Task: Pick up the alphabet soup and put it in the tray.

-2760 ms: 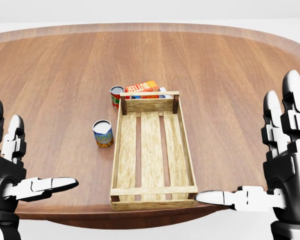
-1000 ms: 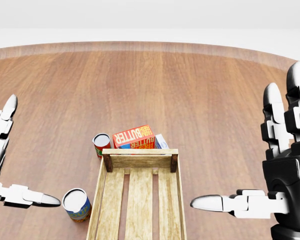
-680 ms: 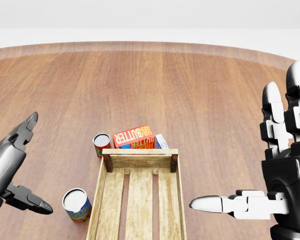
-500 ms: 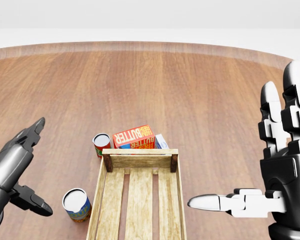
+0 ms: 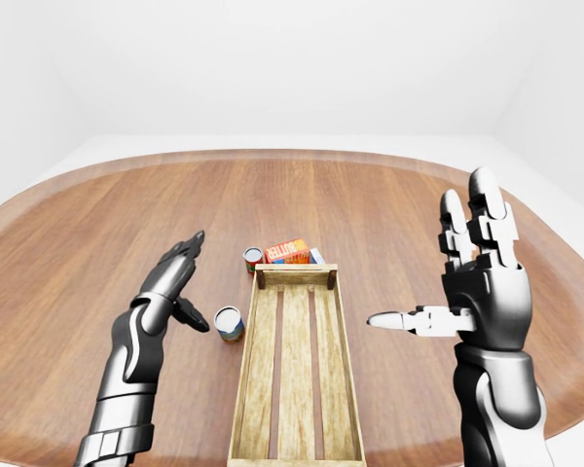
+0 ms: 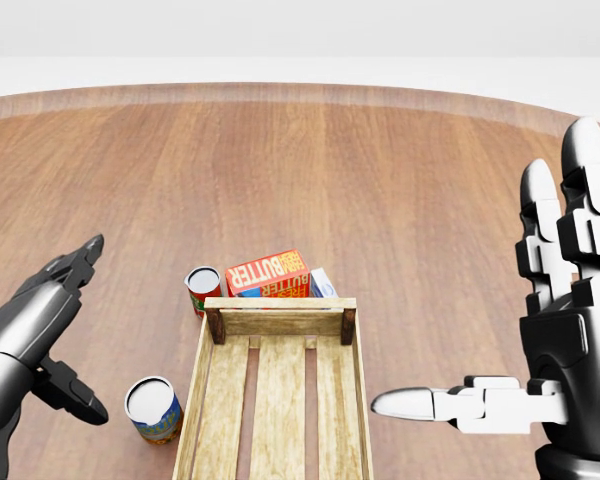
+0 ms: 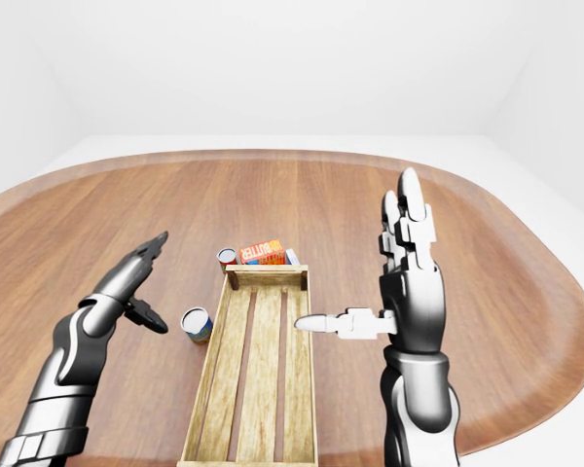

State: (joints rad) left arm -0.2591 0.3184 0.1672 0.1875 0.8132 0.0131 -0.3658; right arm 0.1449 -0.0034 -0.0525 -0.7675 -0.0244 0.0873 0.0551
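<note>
The alphabet soup can (image 6: 154,409) stands upright on the wooden table (image 6: 380,180), just beside the left wall of the slatted wooden tray (image 6: 280,390), outside it. The left hand (image 6: 40,335) hovers near the can's left side, fingers spread and touching nothing. Against the tray's far end stand a red-labelled can (image 6: 202,288) and a butter box (image 6: 268,273). To the tray's right, the right hand (image 6: 540,370) is held upright, fingers extended, thumb pointing toward the tray.
</note>
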